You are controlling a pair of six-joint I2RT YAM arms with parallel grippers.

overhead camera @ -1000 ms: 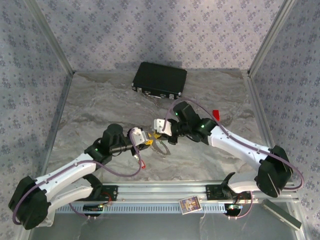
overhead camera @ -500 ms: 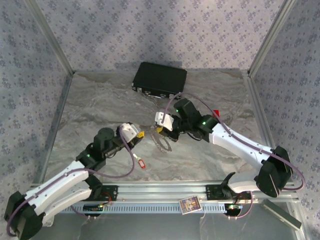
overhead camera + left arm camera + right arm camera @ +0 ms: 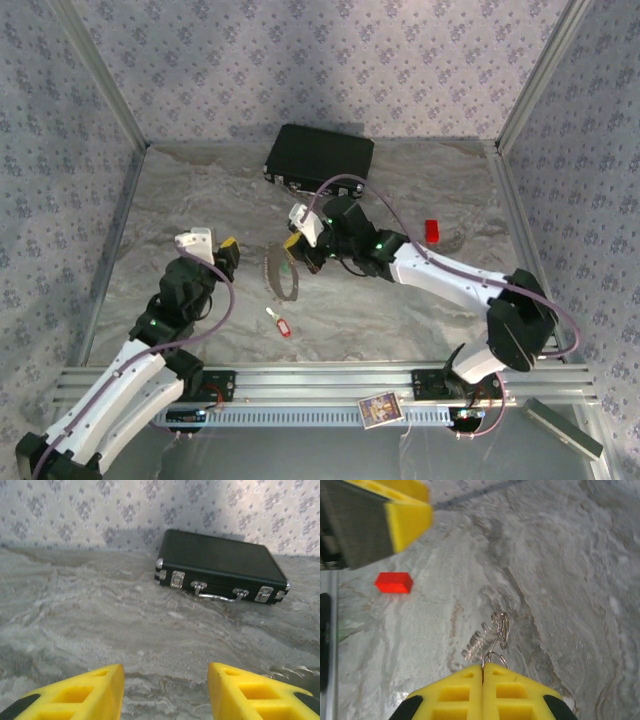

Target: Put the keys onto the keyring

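Note:
My right gripper [image 3: 293,247] [image 3: 482,668] is shut on the keyring [image 3: 283,272] [image 3: 496,629]. This thin pale wire loop hangs below the fingertips, well above the marbled table. Its lower part is blurred, so I cannot tell what hangs on it. A key with a red tag [image 3: 281,323] [image 3: 393,582] lies flat on the table, nearer the front rail than the ring. My left gripper [image 3: 222,248] [image 3: 166,674] is over to the left of the ring, apart from it. Its yellow fingers [image 3: 95,690] stand open with nothing between them.
A shut black case [image 3: 320,160] [image 3: 220,572] lies at the back of the table. A plain red block [image 3: 431,230] sits behind the right arm. A small card [image 3: 378,408] rests on the front rail [image 3: 320,385]. Patterned walls close in the back and both sides.
The left gripper opened and drew back to the left, away from the ring. The right gripper carried the keyring leftward. The red-tagged key stayed put.

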